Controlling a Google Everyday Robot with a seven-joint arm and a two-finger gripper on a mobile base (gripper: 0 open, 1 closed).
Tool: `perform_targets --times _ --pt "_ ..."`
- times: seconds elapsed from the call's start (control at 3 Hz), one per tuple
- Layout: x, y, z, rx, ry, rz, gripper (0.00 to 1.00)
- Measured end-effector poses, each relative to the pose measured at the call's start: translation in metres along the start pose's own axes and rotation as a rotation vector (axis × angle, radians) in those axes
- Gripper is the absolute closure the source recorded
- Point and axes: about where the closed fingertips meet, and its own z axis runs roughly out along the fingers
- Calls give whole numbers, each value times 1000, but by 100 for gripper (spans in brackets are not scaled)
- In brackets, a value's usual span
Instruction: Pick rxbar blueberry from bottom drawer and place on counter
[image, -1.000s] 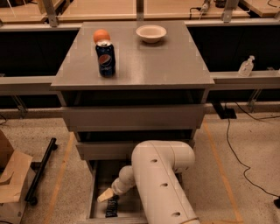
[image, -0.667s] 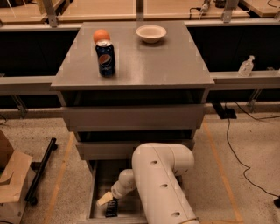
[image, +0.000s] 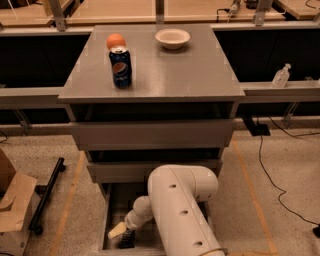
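The grey surface (image: 190, 75) carries an upright Pepsi can (image: 120, 67). A round orange object (image: 115, 40) sits just behind the can, and a white bowl (image: 172, 38) lies behind it to the right. The tool (image: 119, 231) is well below the can, in the bottom drawer (image: 122, 200).

Arm (image: 180, 215): thick, rounded white casing, three small dark holes.
Wrist (image: 140, 212): narrower white joint.
Gripper (image: 121, 234): cream-tipped, in the bottom drawer (image: 120, 199).

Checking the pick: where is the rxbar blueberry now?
The rxbar blueberry lies in the bottom drawer, low in the camera view, left of centre, beside the gripper.
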Motion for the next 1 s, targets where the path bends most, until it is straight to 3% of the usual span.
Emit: perform_targets --times 0.33,0.67,1.0 --pt "0 0 0 0 0 0 0" --pt "0 -1 2 11 3 4 18" --pt "-1 1 -1 11 3 4 42"
